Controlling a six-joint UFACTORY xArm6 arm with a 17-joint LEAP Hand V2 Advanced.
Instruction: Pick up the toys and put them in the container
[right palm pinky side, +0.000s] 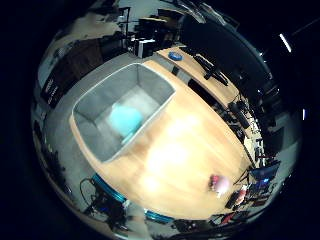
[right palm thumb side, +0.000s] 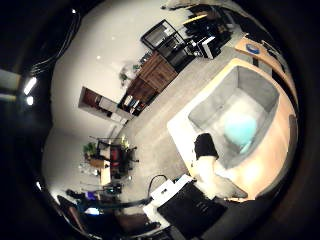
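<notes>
Toys: one teal toy (right palm pinky side: 125, 120) lying inside the grey container (right palm pinky side: 152, 82), on its floor; one pink toy (right palm pinky side: 220, 184) on the bench (right palm pinky side: 185, 150), near the edge, well apart from the container. Container: open-topped, standing on the bench near one end. Hand (right palm thumb side: 205, 150): only a black-tipped white part shows, in the thumb-side view, reaching in front of the container's near wall, holding nothing visible. Fingers: grasp state cannot be told. Teal toy lies beyond the fingertip, apart from it. Blue round item (right palm pinky side: 174, 56): on a second surface past the container.
</notes>
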